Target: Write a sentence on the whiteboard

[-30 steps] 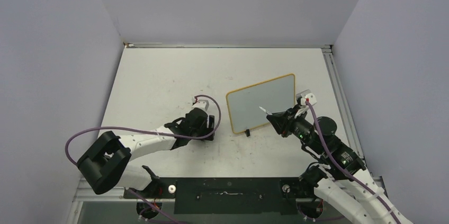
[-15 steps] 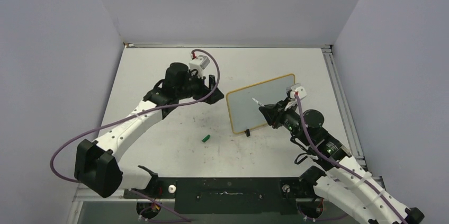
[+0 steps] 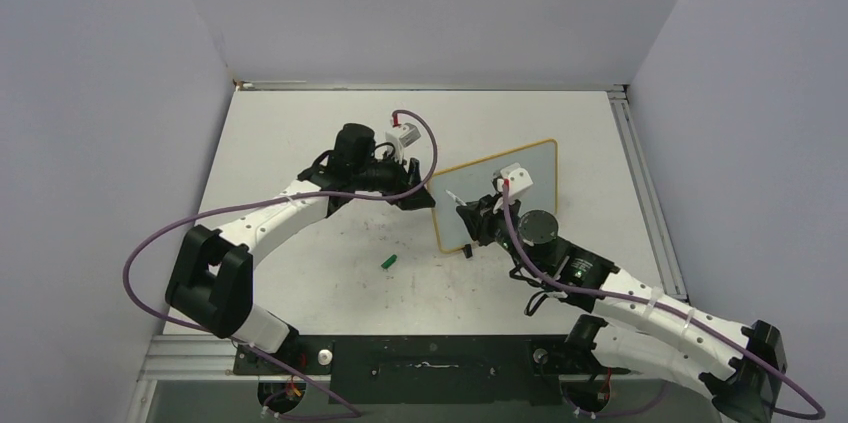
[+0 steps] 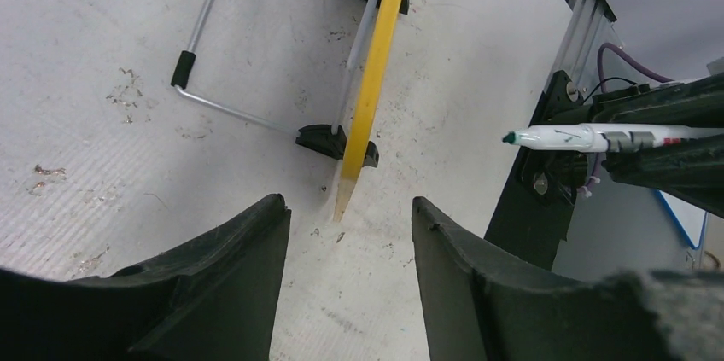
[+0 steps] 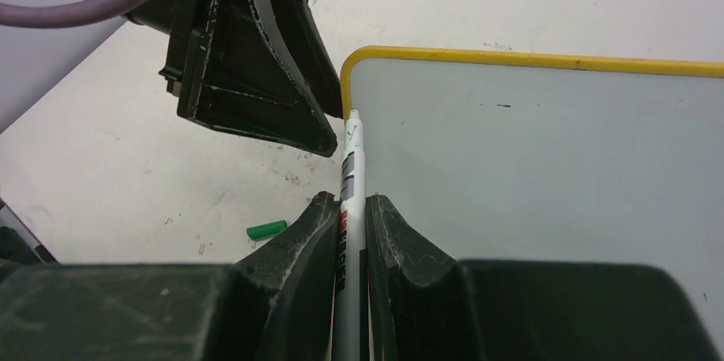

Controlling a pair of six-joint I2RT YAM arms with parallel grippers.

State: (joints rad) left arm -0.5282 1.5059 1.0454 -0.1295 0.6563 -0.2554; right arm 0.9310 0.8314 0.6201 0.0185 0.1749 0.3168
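- Right now my right gripper is clamped tight on the marker, its bare tip close to the upper left corner of the whiteboard but not touching it
- The whiteboard stands tilted on its black feet, right of the table's centre
- My left gripper hangs with jaws apart, holding nothing, just beside the board's yellow edge
- A green cap lies on the table nearby

A green marker cap lies on the scuffed white table.
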